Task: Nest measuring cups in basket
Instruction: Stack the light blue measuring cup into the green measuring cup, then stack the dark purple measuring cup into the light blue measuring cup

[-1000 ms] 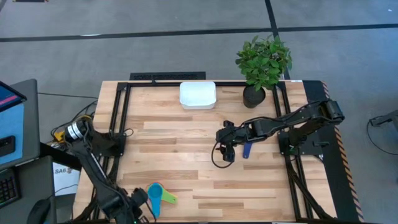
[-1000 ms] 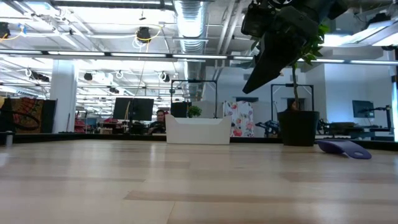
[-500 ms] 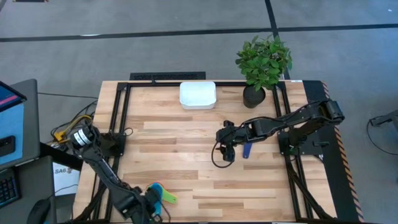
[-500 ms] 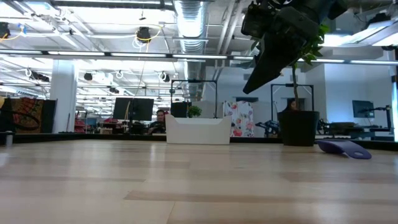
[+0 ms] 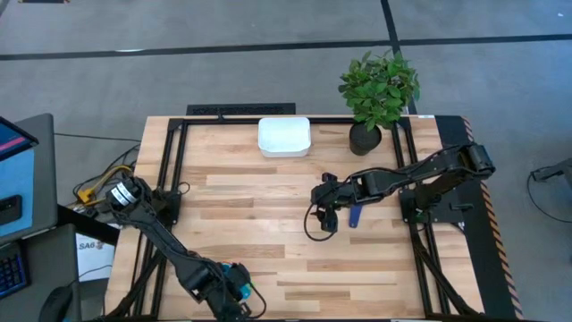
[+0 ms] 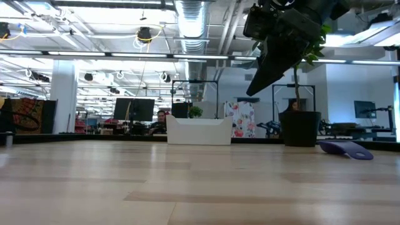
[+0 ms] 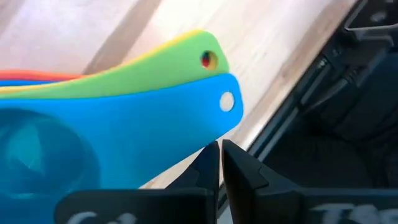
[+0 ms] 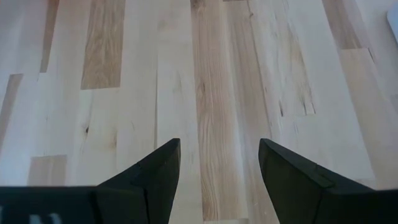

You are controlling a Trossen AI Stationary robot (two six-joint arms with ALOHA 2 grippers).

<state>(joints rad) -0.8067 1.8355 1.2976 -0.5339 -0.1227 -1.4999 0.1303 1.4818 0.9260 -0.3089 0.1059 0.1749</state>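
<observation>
A nested stack of measuring cups [image 5: 238,271] lies at the table's near edge. In the left wrist view its light blue cup [image 7: 93,143] is closest, with green [image 7: 155,68], yellow and orange-red handles behind. My left gripper [image 7: 221,152] is shut, right at the light blue handle, and stands over the stack [image 5: 225,288]. A dark blue cup [image 5: 355,216] lies alone on the wood [image 6: 345,149]. Just to its left my right gripper [image 5: 325,217] hangs open above the table [image 8: 217,162]. The white basket [image 5: 284,136] sits at the far edge. My left gripper's shut fingertips [image 7: 211,163] stand at the lower edge of the light blue cup's handle [image 7: 186,134], near its free end with the hole. Whether they touch it, I cannot tell.
A black plant pot [image 5: 365,139] with a leafy plant stands right of the basket at the far edge. Black frame rails [image 5: 170,170] run along the table's left, right and far sides. Bare wood [image 5: 259,215] lies between the stack and the basket.
My left arm has swung along the near edge toward the table's right, and its gripper has come from left of the cup stack to over it. My right arm and the dark blue cup have kept still.
</observation>
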